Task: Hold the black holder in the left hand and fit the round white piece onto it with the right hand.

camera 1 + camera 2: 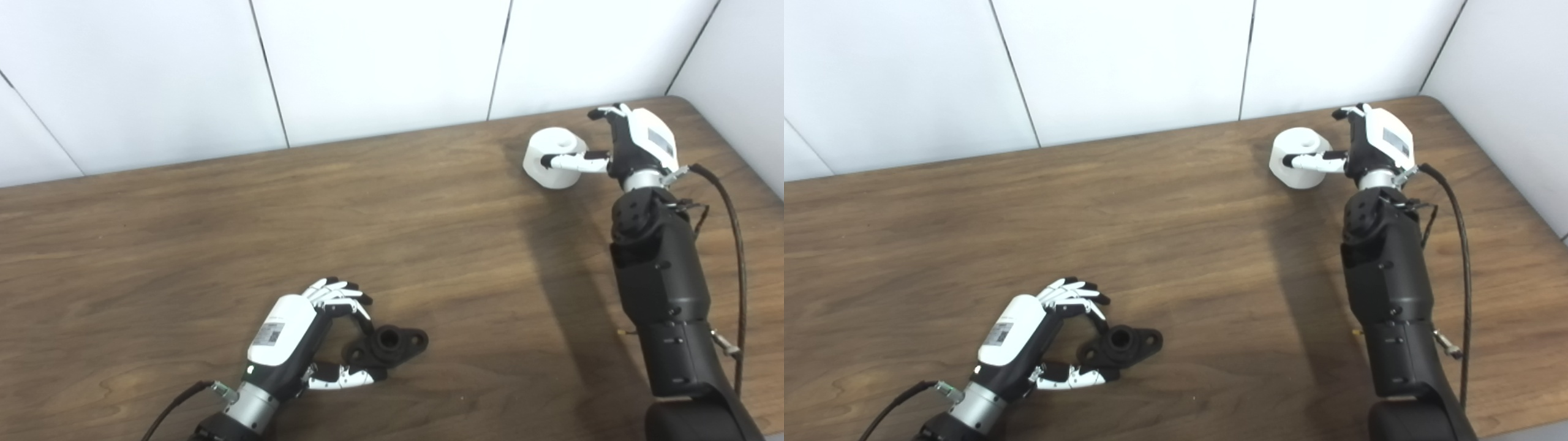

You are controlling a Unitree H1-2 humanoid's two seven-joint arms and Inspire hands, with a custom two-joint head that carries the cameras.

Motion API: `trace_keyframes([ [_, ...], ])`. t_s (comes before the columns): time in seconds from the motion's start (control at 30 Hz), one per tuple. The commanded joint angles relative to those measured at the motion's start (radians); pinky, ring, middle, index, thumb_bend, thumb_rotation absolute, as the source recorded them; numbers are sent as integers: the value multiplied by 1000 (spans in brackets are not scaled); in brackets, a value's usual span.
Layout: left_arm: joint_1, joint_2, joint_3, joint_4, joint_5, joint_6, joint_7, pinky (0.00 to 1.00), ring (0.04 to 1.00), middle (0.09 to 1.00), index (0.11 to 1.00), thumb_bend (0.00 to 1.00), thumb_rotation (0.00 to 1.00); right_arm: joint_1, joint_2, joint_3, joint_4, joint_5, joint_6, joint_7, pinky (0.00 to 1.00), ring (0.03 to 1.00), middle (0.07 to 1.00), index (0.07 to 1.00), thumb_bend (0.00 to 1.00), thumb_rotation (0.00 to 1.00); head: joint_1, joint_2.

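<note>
1. Lower left of the frame: the left hand (pixel 288 334) lies low over the table (pixel 184 233), fingers curled above the near end of the holder (pixel 387 346) and thumb reaching along its near side. The holder still rests flat on the wood, bore facing up. The fingers are apart and cupped around it rather than clamped; whether they touch it, I cannot tell.
2. For a good grasp here, I would pinch the near flange between thumb and fingers and leave the raised bore uncovered, so the other part has a clear seat.
3. Lower right: the right forearm runs up the frame toward the far corner.
4. Upper right: the right hand (pixel 631 147) is beside the white piece (pixel 554 156), which stands on the table near the back wall (pixel 380 61). The thumb lies across its near side and the fingers reach behind; contact looks light, and a firm hold cannot be confirmed.
5. Best to close around the piece's sides, keeping its central hole free, then lift straight up before carrying it down-left toward the holder.
</note>
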Motion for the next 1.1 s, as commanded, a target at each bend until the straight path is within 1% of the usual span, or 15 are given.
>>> trace_keyframes([
  [0.0,1,11,-2,-13,16,3,-4,902,836,749,487,522,54,-47,-16,-7,-8,-21,0,-27,803,950,948,795,957,456,1,1],
  [0.4,-5,9,-7,-4,24,3,-2,904,835,749,486,522,54,-45,-20,-1,4,-15,0,-28,812,947,939,776,941,417,12,-2],
  [0.8,-6,6,-9,-1,23,7,-2,902,835,749,486,522,55,-43,-24,12,9,-20,0,-29,795,936,920,727,933,397,15,-3],
  [1.07,-7,7,-9,2,26,3,3,898,831,749,486,522,56,-42,-27,20,7,-21,0,-27,813,940,922,713,922,394,7,-4],
])
